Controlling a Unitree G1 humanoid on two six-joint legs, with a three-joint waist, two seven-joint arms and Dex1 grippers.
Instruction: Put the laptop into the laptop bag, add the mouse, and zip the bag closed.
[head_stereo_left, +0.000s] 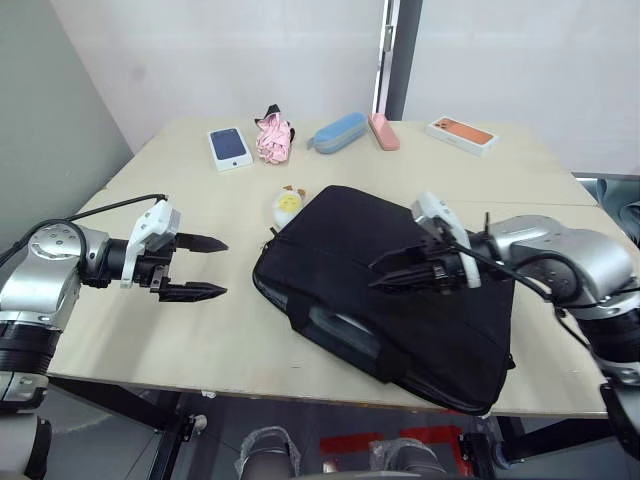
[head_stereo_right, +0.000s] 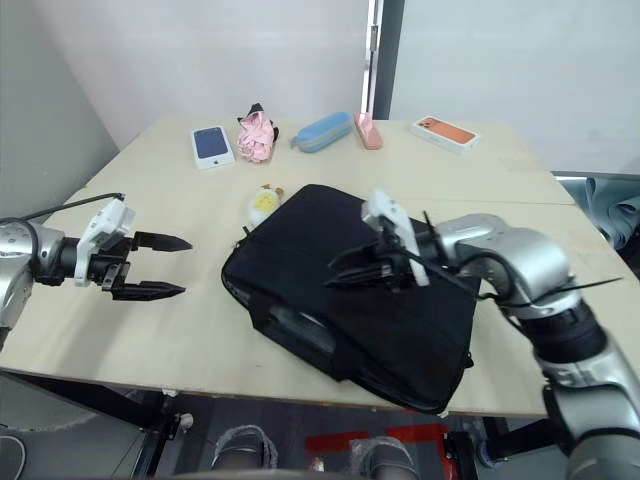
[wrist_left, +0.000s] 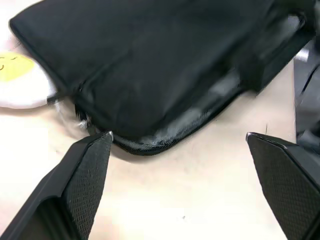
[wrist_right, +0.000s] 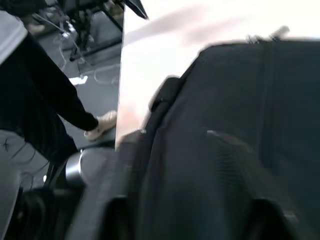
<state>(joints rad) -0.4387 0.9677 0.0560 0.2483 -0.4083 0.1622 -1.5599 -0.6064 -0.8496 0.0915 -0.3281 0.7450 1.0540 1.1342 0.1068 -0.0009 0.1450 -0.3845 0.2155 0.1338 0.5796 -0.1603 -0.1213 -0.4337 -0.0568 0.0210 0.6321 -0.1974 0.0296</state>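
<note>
The laptop bag (head_stereo_left: 385, 290) lay flat on the worktop (head_stereo_left: 200, 330), ahead of the tips of the left fingers (head_stereo_left: 195, 267) and directly under the right fingers (head_stereo_left: 405, 270). A pale grey strip showed inside its front opening, near the strap handle (head_stereo_left: 300, 310); this was probably the edge of the laptop (head_stereo_left: 340, 328), so I judged that the laptop was already inside the bag.

The left fingers stood wide apart, holding nothing, and their tips pointed at the near corner of the bag but did not touch it. The right fingers hovered low over the top panel of the bag, a little apart, and seemed to hold nothing.

The step in hand was probably the mouse, or the zipping. No mouse could be identified with certainty; a small white and yellow object (head_stereo_left: 288, 205) lay touching the far corner of the bag, beyond the left fingers. The next move would call for one gripper to hold the bag opening steady while the other brings the mouse or finds the zipper pull.
</note>
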